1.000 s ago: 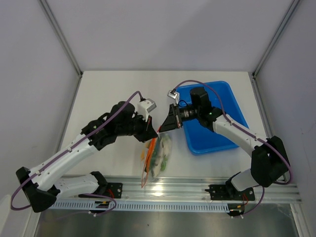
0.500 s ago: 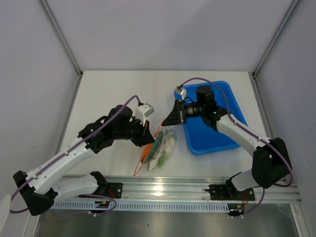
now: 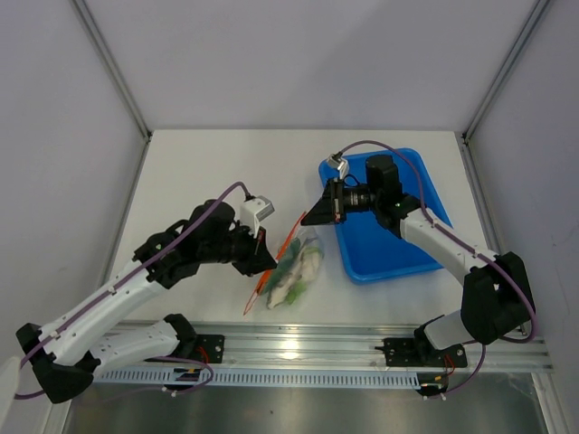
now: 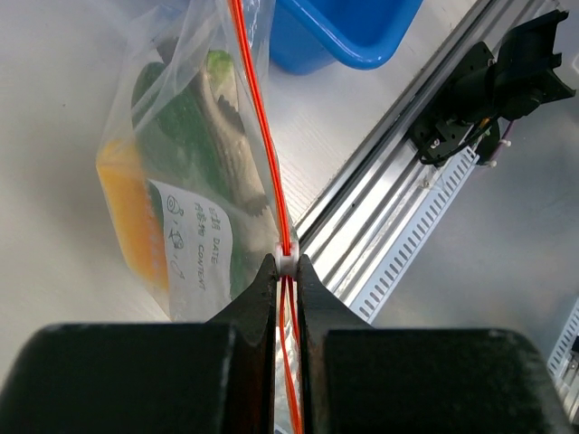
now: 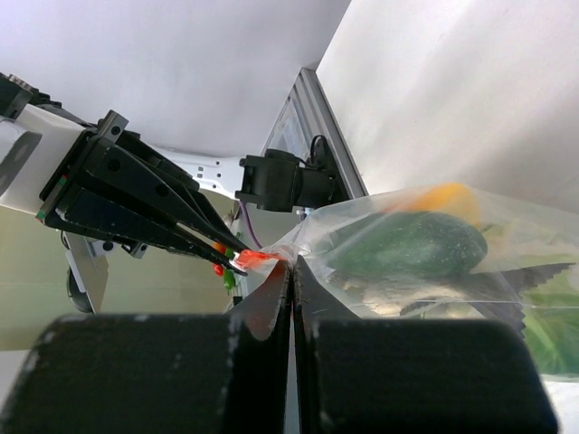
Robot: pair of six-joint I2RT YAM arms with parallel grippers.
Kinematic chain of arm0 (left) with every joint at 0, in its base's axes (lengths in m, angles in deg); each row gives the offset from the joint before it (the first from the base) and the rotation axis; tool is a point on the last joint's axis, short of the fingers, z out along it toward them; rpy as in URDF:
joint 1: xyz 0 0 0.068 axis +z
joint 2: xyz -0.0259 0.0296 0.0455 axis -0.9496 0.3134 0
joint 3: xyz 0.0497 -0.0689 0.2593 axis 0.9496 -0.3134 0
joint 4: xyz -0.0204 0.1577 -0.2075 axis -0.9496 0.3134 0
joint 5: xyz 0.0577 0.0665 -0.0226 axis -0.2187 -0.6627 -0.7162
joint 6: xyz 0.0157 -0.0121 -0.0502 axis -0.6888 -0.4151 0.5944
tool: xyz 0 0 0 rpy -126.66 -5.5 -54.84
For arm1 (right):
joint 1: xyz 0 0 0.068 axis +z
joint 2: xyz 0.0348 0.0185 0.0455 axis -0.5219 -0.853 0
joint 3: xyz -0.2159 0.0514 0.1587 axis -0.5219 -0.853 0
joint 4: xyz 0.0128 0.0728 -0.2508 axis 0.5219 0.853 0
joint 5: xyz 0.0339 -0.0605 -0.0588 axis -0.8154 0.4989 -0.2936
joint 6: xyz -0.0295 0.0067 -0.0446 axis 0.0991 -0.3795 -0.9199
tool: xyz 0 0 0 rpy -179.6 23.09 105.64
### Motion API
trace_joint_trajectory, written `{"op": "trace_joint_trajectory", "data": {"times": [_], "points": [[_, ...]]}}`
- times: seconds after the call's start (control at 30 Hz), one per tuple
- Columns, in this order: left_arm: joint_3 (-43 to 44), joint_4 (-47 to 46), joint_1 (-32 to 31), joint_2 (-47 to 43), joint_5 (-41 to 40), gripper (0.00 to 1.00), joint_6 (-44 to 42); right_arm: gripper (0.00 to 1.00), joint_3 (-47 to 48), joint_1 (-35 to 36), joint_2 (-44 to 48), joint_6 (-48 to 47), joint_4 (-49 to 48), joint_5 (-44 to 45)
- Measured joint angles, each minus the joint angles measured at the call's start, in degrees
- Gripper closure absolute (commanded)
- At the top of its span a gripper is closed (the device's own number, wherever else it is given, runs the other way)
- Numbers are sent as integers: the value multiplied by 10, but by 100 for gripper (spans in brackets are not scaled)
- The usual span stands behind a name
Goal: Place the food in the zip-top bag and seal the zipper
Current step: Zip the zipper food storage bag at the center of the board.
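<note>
The zip-top bag point(image 3: 295, 268) lies stretched between both grippers, with the food inside. In the left wrist view I see green pieces point(image 4: 177, 116), a yellow-orange piece point(image 4: 127, 212) and a grey fish-shaped piece point(image 4: 233, 155) through the plastic. The orange-red zipper point(image 4: 262, 136) runs straight away from my left gripper point(image 4: 286, 264), which is shut on the zipper's small white slider. That left gripper point(image 3: 265, 262) sits at the bag's near-left side. My right gripper point(image 3: 311, 217) is shut on the bag's far corner point(image 5: 291, 264), beside a green piece point(image 5: 407, 244).
A blue tray point(image 3: 412, 249) stands right of the bag, under the right arm. The metal rail point(image 3: 317, 348) with the arm bases runs along the near table edge, close to the zipper's loose near end point(image 3: 248, 307).
My left gripper has slid down and to the left along the zipper. My right gripper has drawn back up and to the right with the bag's corner, and the bag is stretched out flatter.
</note>
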Motion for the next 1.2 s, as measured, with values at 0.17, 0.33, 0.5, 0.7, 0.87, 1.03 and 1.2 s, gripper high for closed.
{"op": "trace_joint_trajectory", "data": {"times": [0.17,0.33,0.5,0.7,0.87,1.03,1.2], "points": [[-3,9,0,-14,-1,99,6,100,0,-9,-6,0,-2,-1],[-14,21,0,-30,-6,99,15,100,7,-15,-25,-5,2,0],[-26,35,0,-54,-14,99,25,100,20,-20,-40,-9,4,0],[-50,53,0,-99,-18,99,42,100,32,-24,-53,-15,5,1],[-69,68,0,-130,-17,99,57,100,44,-29,-62,-20,10,6],[-84,87,0,-156,-17,100,67,100,48,-37,-66,-23,10,9],[-92,102,-1,-177,-17,99,76,100,48,-40,-73,-26,9,10]]}}
